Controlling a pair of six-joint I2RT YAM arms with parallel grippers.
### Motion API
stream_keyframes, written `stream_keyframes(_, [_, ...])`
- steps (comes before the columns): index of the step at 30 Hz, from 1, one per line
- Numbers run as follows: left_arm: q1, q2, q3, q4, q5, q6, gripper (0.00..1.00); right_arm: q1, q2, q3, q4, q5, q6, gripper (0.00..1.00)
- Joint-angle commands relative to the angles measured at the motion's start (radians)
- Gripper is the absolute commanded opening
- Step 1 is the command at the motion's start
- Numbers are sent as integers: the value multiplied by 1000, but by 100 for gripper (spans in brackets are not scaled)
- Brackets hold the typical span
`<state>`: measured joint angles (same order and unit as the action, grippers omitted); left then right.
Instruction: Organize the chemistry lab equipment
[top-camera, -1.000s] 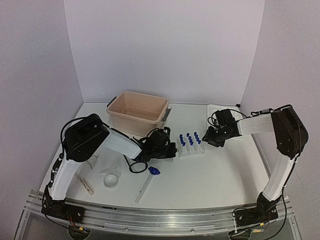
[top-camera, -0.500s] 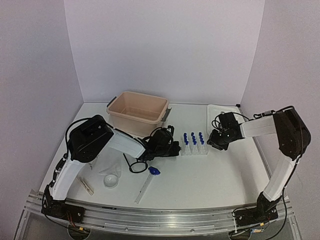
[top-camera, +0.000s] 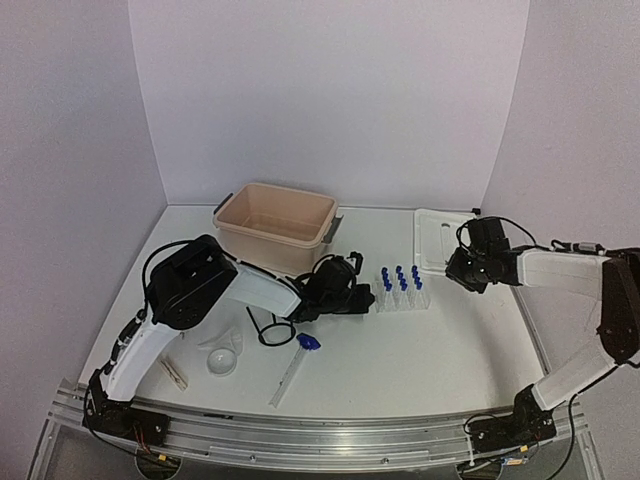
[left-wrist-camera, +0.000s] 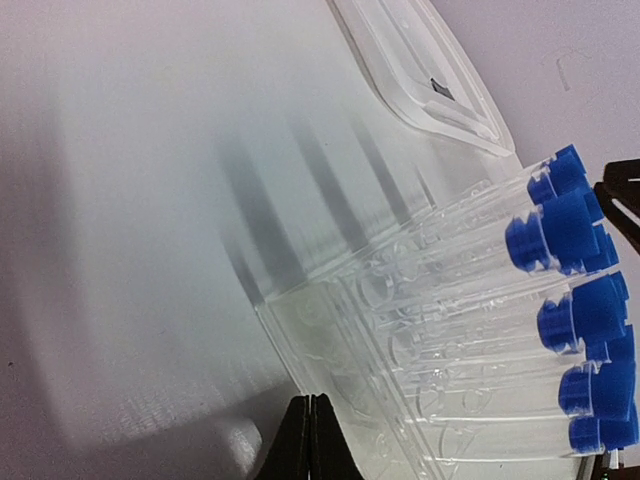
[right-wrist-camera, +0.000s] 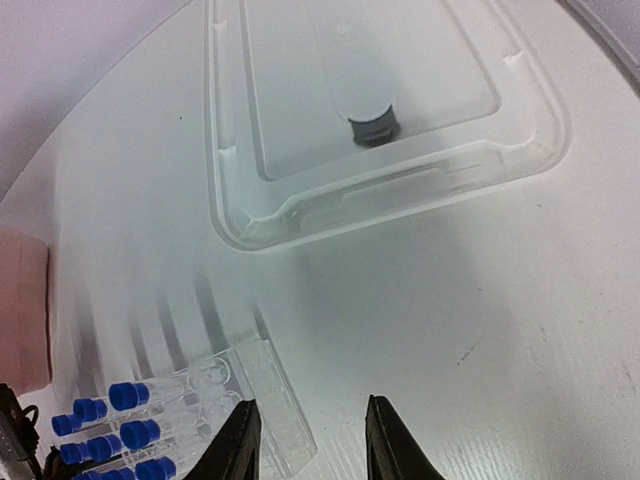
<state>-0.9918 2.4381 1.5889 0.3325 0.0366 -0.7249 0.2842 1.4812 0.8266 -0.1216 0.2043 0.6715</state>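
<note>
Pointing at the left end of the rack (top-camera: 402, 296), the left claw (top-camera: 362, 300) has its fingers pressed together and empty, just beside the base; contact cannot be told. The right claw (top-camera: 458, 272) hangs parted and empty just off the rack's right end, beside the near edge of the lid (top-camera: 440, 240). The rack of tubes (top-camera: 400, 283) stands right of the table (top-camera: 430, 350) centre, the tub (top-camera: 275, 237) toward the far edge, with bare surface open to the near edge.
</note>
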Motion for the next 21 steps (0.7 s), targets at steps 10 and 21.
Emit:
stream_keyframes(10, [-9, 152, 217, -99, 57, 50, 1, -1, -319, -103, -138, 127, 8, 34])
stream_keyframes(21, [-48, 258, 374, -129, 108, 43, 1, -1, -436, -108, -204, 159, -5, 34])
